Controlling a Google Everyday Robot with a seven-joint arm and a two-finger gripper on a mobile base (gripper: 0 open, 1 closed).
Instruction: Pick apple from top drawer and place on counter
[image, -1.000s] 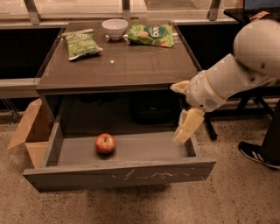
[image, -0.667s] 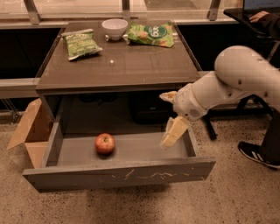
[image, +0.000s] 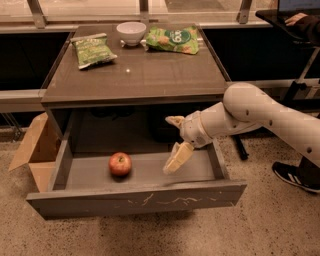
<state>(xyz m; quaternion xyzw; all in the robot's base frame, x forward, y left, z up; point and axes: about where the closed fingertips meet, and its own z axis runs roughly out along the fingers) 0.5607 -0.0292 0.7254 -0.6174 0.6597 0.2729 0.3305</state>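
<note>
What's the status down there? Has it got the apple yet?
Gripper over open top drawer, right side, jaws open, empty. Apple on drawer floor, apart from gripper, untouched. Nothing between them.

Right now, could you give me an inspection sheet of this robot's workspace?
Surface: brown counter, glossy.
Job's things: apple lies in the open drawer, left of centre, untouched.
Clutter: white bowl and two green bags at the counter's back.
End effector: open, over the drawer's right part, apart from the apple.
Cables: nothing seen.
Surroundings: cardboard box left of the drawer; shoe on floor at right.
</note>
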